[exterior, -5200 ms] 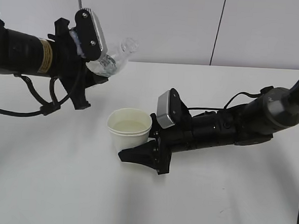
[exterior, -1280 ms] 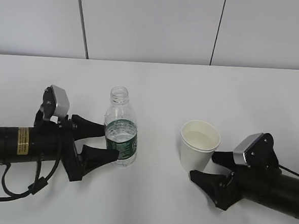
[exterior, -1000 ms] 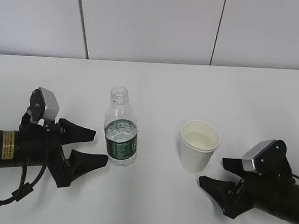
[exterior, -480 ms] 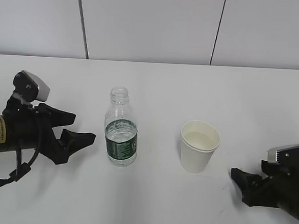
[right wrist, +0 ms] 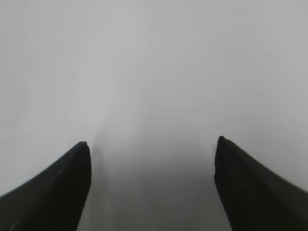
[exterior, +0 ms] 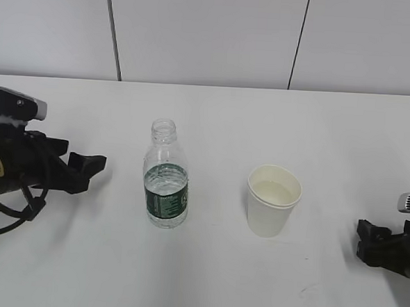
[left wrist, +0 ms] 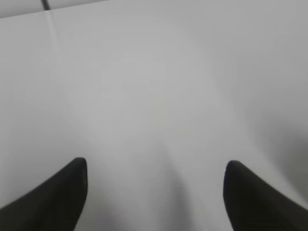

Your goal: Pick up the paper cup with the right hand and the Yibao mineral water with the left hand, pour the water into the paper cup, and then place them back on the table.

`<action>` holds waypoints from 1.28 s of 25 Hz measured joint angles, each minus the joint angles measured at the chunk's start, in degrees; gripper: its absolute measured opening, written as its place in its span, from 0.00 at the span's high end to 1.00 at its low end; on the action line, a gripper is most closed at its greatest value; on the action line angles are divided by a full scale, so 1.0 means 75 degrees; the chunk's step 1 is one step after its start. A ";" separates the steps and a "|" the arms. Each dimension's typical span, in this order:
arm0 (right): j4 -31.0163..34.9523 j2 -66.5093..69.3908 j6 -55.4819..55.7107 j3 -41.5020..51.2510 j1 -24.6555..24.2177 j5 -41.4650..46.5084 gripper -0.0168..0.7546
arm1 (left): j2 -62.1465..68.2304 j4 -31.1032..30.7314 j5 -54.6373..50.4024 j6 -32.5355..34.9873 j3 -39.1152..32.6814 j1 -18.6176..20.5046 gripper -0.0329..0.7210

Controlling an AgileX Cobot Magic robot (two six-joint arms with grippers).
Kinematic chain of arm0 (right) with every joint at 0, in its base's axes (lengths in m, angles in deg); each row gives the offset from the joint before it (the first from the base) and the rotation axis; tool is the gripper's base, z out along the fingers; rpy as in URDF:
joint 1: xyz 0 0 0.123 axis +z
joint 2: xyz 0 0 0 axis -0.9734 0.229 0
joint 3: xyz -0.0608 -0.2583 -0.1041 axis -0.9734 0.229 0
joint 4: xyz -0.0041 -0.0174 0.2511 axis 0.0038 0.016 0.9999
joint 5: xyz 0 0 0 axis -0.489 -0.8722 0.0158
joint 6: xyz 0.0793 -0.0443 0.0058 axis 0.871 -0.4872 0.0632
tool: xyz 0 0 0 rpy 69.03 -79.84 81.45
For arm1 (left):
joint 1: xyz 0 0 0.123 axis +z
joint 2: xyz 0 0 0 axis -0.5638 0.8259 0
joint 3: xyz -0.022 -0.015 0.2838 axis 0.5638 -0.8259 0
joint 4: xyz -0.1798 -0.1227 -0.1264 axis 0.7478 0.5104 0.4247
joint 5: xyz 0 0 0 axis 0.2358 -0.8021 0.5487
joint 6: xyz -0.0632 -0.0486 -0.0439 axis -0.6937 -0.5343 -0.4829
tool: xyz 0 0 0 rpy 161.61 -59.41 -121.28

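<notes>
White table (exterior: 204, 279), grey wall behind; bottle (exterior: 166, 175) and cup (exterior: 273, 200) upright mid-table, apart. Left gripper (exterior: 86, 168) and right gripper (exterior: 367, 240) gape empty, apparently clear of both. Uncapped bottle spills if bumped.

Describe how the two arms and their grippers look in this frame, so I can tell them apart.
The left hand is a black arm with a yellow label band, a grey-white block on top, looping black cables and black tapered fingers. The right hand, mostly out of frame, is plain black with a grey-white block at the edge; its fingers are also black and wedge-shaped.
</notes>
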 joint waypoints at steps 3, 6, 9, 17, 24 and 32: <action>0.0141 0.0000 0.0000 -0.0099 0.0000 0.0000 0.18 | 0.0000 0.0908 -0.0016 0.0649 0.0000 0.0034 0.25; 0.0184 0.0000 0.0047 -0.0228 0.0000 0.0000 0.18 | 0.0000 0.1430 -0.0033 0.0865 0.0000 0.0229 0.25; 0.0184 0.0000 0.0104 -0.0374 0.0000 0.0000 0.19 | 0.0000 0.1650 -0.0121 0.0897 0.0000 0.0598 0.25; 0.0238 0.0000 0.0261 -0.0800 0.0000 0.0000 0.20 | -0.0007 0.1722 -0.0969 0.0897 -0.0014 0.1243 0.25; 0.0299 -0.0036 0.0718 -0.0851 0.0000 0.0000 0.21 | -0.0404 0.1715 -0.2975 0.0897 0.0438 0.1242 0.25; 0.0299 -0.0973 0.0734 -0.1237 -0.0223 0.1513 0.21 | -0.0816 0.1693 -0.4668 0.0906 0.1453 0.1242 0.25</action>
